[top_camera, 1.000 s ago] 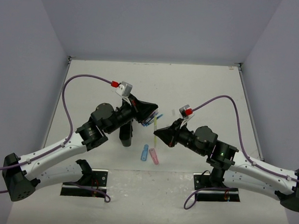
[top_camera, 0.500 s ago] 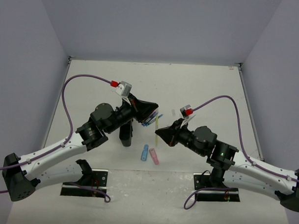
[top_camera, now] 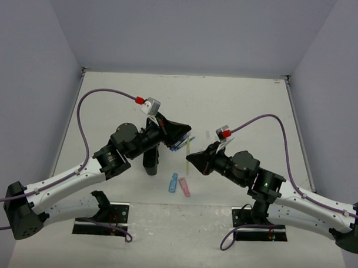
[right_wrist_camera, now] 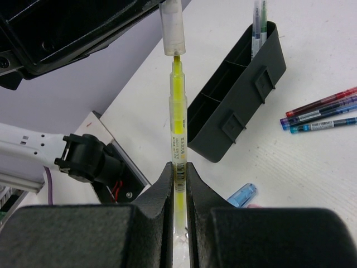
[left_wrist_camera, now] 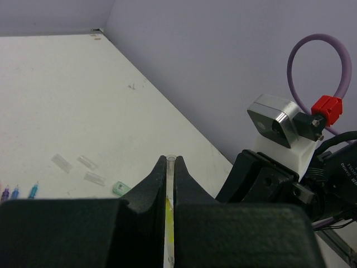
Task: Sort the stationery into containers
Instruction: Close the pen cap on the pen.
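Yellow-green pen [right_wrist_camera: 177, 111]: its clear cap [right_wrist_camera: 170, 28] shows from wrists only.

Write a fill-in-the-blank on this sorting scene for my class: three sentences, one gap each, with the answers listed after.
1. The pen clamped in the right gripper is ____ in colour.
2. The left gripper is shut on that pen's clear ____.
3. The organiser standing on the table is ____ in colour.
Missing words: yellow; cap; black.
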Tool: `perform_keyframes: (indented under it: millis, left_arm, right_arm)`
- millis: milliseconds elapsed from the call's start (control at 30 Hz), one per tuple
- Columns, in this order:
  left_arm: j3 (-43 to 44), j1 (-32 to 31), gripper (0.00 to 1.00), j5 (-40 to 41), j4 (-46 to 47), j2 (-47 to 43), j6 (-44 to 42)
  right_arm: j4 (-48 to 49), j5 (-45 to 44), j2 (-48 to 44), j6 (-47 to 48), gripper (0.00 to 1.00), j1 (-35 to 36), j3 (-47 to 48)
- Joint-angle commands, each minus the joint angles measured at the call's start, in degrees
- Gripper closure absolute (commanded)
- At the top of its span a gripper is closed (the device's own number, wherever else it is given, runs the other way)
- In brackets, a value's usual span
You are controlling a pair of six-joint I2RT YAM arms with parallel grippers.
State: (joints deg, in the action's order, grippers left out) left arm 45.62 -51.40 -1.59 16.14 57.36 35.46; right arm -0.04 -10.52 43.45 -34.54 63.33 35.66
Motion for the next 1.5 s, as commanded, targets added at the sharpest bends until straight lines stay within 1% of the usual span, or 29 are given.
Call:
perform_keyframes:
  millis: [0, 700, 867, 1000, 1133, 1367, 1433, 1467]
  left_arm:
    - [-0.8, 0.2, 1.0, -1.2, 3.3, 0.0, 0.7]
    - [-1.7, 0.2, 1.0, -0.6, 3.4, 0.5, 0.8]
    - [-2.1, 0.2, 1.0, -1.3, 3.1, 0.0, 5.6]
    - [-5.1, 0.1, 1.0, 1.1, 5.4, -3.0, 8.2]
    - [-6.0, 0.1, 1.0, 1.3, 6.6, -3.6, 9.0]
    - [-5.7, 0.1, 1.0, -0.4, 5.7, -2.7, 8.1]
    - [-5.3, 0.2, 0.97, -0.3, 4.8, -2.9, 7.1]
    - [-4.5, 0.2, 0.93, 0.0, 3.5, -3.0, 6.5]
  right_arm:
    - [0.2, -2.7, -1.1, -0.3, 1.0, 0.2, 2.9]
    - [-1.6, -2.6, -1.3, 1.3, 1.0, 0.2, 6.7]
    - [1.4, -5.7, -0.8, 2.3, 1.0, 0.2, 6.6]
    - [3.2, -7.4, -0.1, 2.4, 1.0, 0.1, 8.0]
    - [4.9, -7.3, 1.9, 2.9, 1.0, 0.2, 10.8]
    - [5.9, -7.6, 5.0, 9.4, 1.0, 0.0, 17.5]
    - [5.2, -6.4, 5.6, 10.4, 1.0, 0.1, 18.2]
    - [4.3, -5.9, 5.8, 11.0, 1.0, 0.1, 18.4]
